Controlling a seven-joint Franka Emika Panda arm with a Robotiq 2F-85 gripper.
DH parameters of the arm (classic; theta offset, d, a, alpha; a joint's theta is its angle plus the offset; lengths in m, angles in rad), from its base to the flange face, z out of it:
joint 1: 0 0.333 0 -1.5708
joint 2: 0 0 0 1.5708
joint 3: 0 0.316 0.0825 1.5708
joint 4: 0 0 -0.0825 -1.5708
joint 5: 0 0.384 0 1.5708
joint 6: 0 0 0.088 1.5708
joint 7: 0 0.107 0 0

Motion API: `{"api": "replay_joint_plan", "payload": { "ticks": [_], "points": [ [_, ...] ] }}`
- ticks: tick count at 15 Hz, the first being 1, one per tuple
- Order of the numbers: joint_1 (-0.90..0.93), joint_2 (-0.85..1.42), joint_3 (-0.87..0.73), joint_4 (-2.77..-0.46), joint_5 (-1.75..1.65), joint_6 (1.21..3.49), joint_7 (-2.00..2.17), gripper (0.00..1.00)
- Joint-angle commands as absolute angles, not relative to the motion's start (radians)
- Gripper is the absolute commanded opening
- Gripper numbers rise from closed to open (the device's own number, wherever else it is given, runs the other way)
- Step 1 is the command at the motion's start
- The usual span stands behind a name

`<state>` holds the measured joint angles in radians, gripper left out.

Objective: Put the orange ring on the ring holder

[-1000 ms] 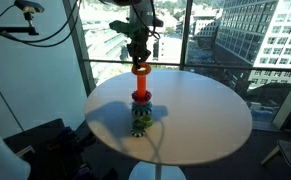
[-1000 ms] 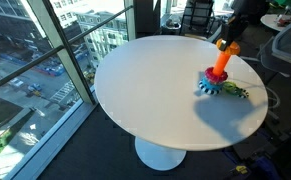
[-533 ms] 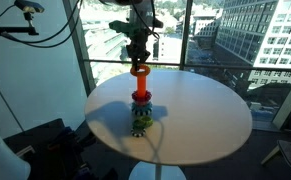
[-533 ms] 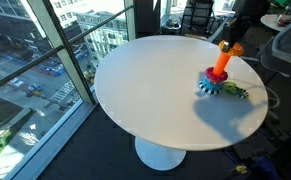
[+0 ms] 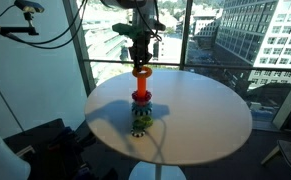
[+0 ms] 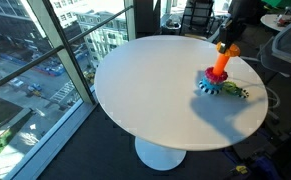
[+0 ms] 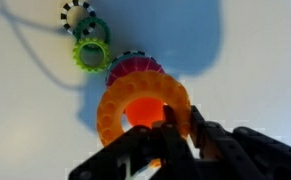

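Note:
The orange ring (image 7: 135,100) is pinched by its rim in my gripper (image 7: 175,128) and hangs right over the top of the ring holder's peg (image 7: 147,112), which shows through the ring's hole. In both exterior views the orange ring (image 5: 141,71) (image 6: 228,47) sits at the peg's tip. The ring holder (image 5: 141,96) (image 6: 218,68) stands upright on the round white table (image 5: 200,125), with a red ring (image 7: 135,70) low on it. The gripper (image 5: 139,58) comes down from above.
A green ring (image 7: 90,54) and a black-and-white patterned ring (image 7: 77,15) lie on the table beside the holder's base (image 5: 140,120). A blue gear-like piece (image 6: 207,86) is at the base. Windows and a chair (image 6: 290,45) surround the table.
My gripper has moved slightly downward with the orange ring; the ring stays over the peg's top. Nothing else moved.

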<state>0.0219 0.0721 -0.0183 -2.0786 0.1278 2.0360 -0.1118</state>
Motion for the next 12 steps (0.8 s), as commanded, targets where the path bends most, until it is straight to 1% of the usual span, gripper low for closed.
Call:
{"api": "replay_joint_plan", "payload": {
  "ticks": [1,9,10,11,12],
  "points": [
    [0.012,0.111,-0.012,-2.026,0.105,2.010,-0.082,0.07],
    [0.011,0.126,-0.011,-2.024,0.114,2.007,-0.080,0.08],
    [0.011,0.125,-0.011,-2.024,0.115,2.006,-0.081,0.24],
    [0.011,0.123,-0.011,-2.026,0.115,2.006,-0.081,0.44],
    [0.011,0.122,-0.011,-2.026,0.115,2.006,-0.082,0.51]
  ]
}}
